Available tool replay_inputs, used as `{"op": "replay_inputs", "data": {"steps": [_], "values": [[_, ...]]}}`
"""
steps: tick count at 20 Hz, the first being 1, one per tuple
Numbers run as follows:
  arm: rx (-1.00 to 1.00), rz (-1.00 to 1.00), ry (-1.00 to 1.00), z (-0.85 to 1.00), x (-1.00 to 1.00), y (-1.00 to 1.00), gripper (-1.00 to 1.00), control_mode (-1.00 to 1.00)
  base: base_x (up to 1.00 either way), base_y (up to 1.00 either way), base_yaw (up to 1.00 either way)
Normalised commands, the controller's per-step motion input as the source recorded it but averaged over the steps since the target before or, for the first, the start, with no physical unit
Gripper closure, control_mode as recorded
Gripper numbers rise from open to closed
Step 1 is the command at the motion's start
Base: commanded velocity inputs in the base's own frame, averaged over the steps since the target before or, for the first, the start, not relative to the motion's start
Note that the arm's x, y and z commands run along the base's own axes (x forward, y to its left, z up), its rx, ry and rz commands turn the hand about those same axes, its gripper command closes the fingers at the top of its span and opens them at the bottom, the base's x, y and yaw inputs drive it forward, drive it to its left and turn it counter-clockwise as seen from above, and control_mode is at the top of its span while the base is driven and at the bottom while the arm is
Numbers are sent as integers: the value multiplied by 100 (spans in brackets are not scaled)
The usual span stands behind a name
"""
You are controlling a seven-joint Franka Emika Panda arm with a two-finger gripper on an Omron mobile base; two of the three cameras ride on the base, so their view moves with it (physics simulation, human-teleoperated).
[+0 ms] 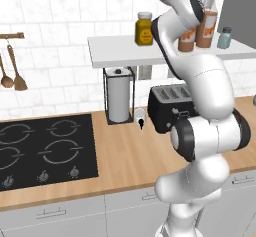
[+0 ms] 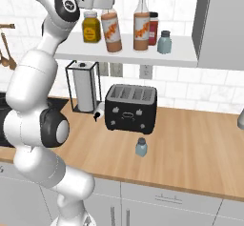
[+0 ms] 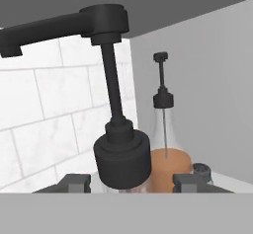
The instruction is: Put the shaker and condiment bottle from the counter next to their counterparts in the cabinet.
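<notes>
Gripper (image 3: 126, 179): clamped on the neck of the condiment bottle (image 2: 111, 31), up at the cabinet (image 2: 181, 53).
Bottle in grip: tilted, base at the shelf, just beside its twin bottle (image 2: 141, 29); not yet let go.
Beyond gripper: twin shaker (image 2: 165, 42) past the twin bottle.
Left to do: shaker (image 2: 141, 147) far below on the counter (image 2: 200, 148), before the toaster (image 2: 131, 107).
</notes>
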Motion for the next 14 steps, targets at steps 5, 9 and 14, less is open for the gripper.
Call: {"op": "replay_inputs", "data": {"steps": [5,9,14], "values": [[1,0,1,0,38,-20,100,-100,0,0,0],[1,0,0,-3,34,-25,100,-100,0,0,0],[0,0,1,-25,31,-10,-100,-100,0,0,0]]}}
